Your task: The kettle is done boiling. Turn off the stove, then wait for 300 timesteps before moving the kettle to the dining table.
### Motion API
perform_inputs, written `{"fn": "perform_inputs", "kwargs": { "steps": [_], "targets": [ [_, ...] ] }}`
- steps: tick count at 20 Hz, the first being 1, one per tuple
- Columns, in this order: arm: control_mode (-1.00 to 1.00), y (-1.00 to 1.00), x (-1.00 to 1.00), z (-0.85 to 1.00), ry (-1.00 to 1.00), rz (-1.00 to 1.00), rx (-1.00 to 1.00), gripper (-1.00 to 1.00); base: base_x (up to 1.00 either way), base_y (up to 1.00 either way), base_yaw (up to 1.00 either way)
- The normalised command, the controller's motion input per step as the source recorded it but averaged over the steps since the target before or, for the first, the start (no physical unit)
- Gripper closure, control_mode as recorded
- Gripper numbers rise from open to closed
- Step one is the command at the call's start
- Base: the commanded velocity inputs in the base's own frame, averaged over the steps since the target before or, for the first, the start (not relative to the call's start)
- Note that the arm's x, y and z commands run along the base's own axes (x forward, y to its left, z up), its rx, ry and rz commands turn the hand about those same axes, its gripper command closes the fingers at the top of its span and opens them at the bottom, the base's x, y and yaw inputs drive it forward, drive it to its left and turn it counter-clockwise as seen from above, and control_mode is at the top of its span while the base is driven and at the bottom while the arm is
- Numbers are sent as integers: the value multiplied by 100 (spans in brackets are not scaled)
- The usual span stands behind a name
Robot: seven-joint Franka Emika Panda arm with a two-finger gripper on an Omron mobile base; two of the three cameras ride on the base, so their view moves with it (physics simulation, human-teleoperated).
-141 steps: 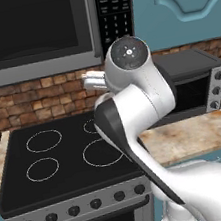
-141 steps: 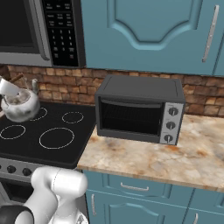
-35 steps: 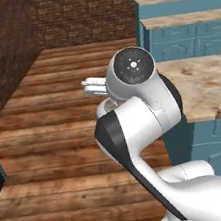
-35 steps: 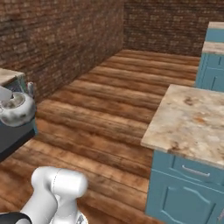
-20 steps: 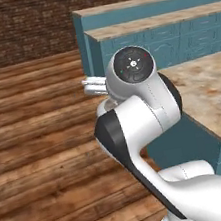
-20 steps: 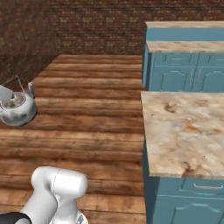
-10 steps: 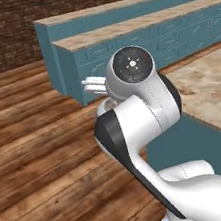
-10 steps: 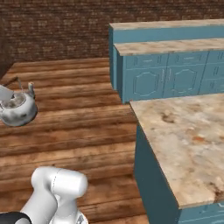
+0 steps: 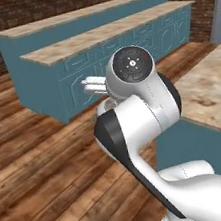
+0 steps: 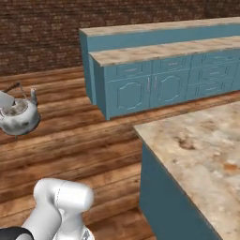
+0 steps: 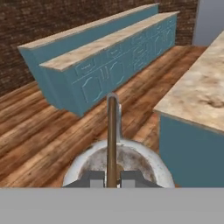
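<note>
Wooden floor (image 10: 70, 154) lies below the kettle (image 11: 117, 164), which hangs directly beneath the tool (image 11: 112, 178), clamped tight on its thin handle (image 11: 112, 131), beside a stone tabletop (image 11: 199, 94).

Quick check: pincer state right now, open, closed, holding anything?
Pincer: closed on the kettle handle, kettle held in the air above the wood floor.

In the hand view the kettle (image 11: 117, 162) is cut off at the bottom of the frame, its spout in sight behind the handle; at the far left of the right base view, the fingers holding it run off the edge
</note>
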Motion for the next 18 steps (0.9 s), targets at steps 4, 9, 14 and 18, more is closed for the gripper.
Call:
{"fn": "perform_inputs", "kwargs": {
  "steps": [4, 9, 14, 18],
  "targets": [
    [100, 0, 0, 0, 0, 0, 0, 100, 77, 78, -39],
    [100, 0, 0, 0, 0, 0, 0, 100, 68, 87, -38],
    [100, 0, 0, 0, 0, 0, 0, 100, 67, 95, -36],
    [100, 0, 0, 0, 0, 0, 0, 100, 67, 100, -33]
  ]
}}
